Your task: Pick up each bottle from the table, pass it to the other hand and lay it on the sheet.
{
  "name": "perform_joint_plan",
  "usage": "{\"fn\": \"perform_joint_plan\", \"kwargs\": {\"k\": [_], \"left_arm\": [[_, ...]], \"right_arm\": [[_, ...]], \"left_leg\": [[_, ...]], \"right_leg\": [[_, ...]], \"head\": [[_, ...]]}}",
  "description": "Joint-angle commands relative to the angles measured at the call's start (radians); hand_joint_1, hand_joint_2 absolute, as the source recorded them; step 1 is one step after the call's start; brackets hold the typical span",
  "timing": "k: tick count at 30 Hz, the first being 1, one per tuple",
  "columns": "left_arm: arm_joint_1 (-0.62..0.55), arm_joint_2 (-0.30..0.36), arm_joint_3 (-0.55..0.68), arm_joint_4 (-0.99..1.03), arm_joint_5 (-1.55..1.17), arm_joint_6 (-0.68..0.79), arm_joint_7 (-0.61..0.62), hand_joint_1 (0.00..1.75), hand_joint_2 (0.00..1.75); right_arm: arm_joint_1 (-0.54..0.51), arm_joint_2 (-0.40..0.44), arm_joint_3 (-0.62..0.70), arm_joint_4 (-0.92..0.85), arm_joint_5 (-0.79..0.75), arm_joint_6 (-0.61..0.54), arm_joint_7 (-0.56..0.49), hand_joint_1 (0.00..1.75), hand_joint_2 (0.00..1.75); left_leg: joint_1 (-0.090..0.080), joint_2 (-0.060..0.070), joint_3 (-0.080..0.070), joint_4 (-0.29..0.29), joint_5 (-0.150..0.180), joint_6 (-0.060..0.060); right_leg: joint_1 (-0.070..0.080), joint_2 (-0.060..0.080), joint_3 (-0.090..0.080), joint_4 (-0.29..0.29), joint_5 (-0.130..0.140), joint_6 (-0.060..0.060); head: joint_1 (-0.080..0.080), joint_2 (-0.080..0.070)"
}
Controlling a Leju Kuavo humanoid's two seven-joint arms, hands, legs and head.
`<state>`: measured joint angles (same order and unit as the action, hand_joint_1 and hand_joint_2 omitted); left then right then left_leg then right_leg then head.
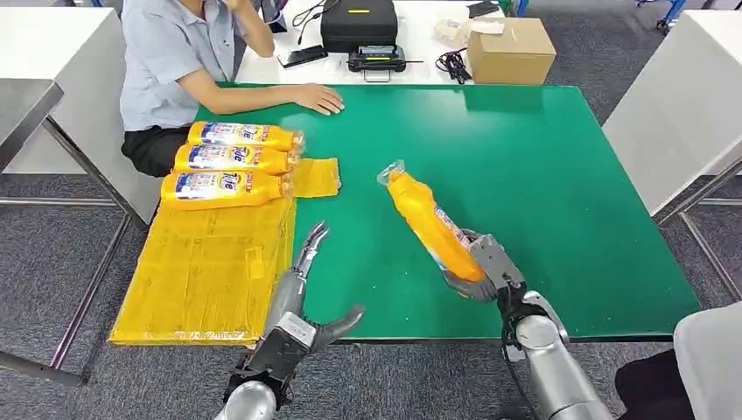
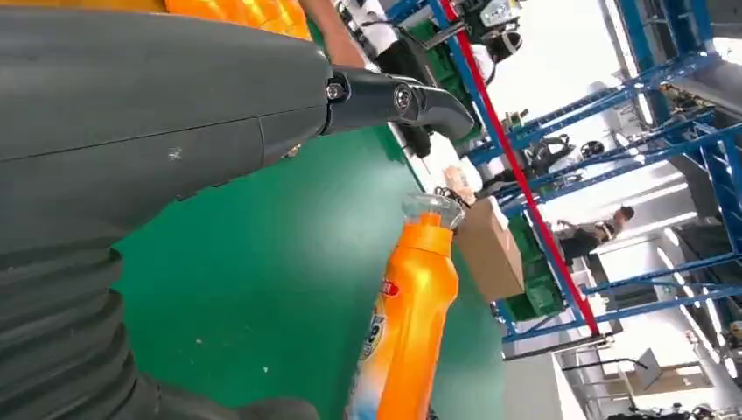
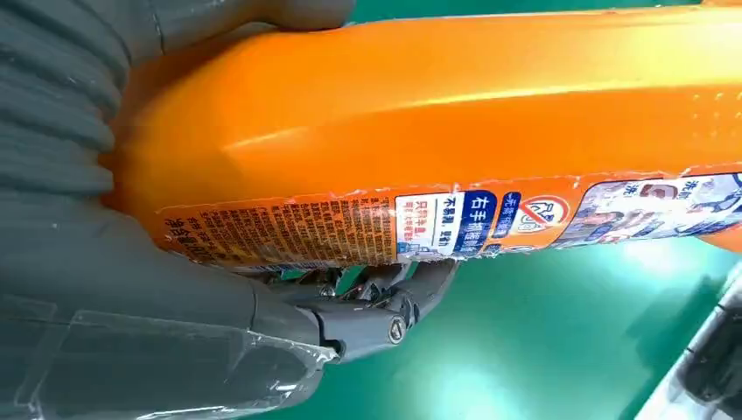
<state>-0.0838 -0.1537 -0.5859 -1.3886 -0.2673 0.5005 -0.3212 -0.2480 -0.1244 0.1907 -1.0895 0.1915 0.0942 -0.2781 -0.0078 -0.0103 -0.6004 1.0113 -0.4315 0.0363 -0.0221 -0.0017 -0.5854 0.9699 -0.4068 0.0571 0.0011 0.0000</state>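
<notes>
Left hand (image 1: 302, 302) at the near table edge, holding nothing, fingers spread and reaching forward over the seam between yellow sheet (image 1: 201, 271) and green table (image 1: 542, 175); thumb out to the right. Right hand (image 1: 484, 267) near the front edge, wrapped around the base of an orange bottle (image 1: 429, 223); bottle lifted off the table, tilted, clear cap pointing away and to the left; right wrist view shows the fingers (image 3: 385, 302) curled under the labelled side. In the left wrist view the same bottle stands cap-up beyond the left thumb (image 2: 394, 96), apart from it. Sheet lies at the table's left side, overhanging the near left corner; three bottles (image 1: 232, 162) lie on its far end, side by side, touching, caps to the right. Farther: a person's hand (image 1: 319, 98) rests on the table's far left edge; behind, on a white table (image 1: 437, 61), a black case (image 1: 359, 22) and a cardboard box (image 1: 512, 51).
</notes>
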Motion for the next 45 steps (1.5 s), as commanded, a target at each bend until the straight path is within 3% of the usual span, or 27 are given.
{"fn": "perform_joint_plan", "kwargs": {"k": [1, 15, 37, 45], "left_arm": [[0.041, -0.007, 0.026, 0.055, 0.297, -0.062, -0.022, 0.00, 1.75], [-0.068, -0.012, 0.005, 0.205, 0.736, -0.157, 0.027, 0.00, 1.75], [-0.116, -0.028, -0.001, 0.203, 0.776, -0.192, 0.001, 0.00, 1.75], [-0.121, -0.050, 0.035, 0.152, 0.834, -0.232, -0.019, 0.00, 1.75]], "right_arm": [[0.066, 0.015, 0.057, -0.229, -0.048, -0.010, -0.011, 1.75, 1.75], [-0.017, 0.045, 0.291, -0.155, -0.158, 0.051, -0.063, 1.75, 1.75], [-0.061, 0.041, 0.364, -0.086, -0.140, 0.110, -0.079, 1.75, 1.75], [-0.082, 0.048, 0.439, -0.023, -0.089, 0.144, -0.145, 1.75, 1.75]], "left_leg": [[0.001, 0.003, 0.003, 0.000, -0.002, -0.003], [0.001, 0.002, 0.000, -0.001, 0.000, -0.001], [0.001, 0.002, -0.001, 0.000, -0.001, -0.002], [0.002, 0.002, 0.000, 0.000, -0.001, -0.002]], "right_leg": [[0.002, 0.002, 0.003, 0.000, -0.002, -0.003], [0.001, 0.001, -0.001, -0.001, 0.000, -0.002], [0.001, 0.001, -0.001, 0.000, 0.000, -0.002], [0.002, 0.002, -0.001, -0.001, 0.000, -0.002]], "head": [[0.000, 0.000], [0.000, 0.000], [0.000, 0.000], [0.000, 0.000]]}}
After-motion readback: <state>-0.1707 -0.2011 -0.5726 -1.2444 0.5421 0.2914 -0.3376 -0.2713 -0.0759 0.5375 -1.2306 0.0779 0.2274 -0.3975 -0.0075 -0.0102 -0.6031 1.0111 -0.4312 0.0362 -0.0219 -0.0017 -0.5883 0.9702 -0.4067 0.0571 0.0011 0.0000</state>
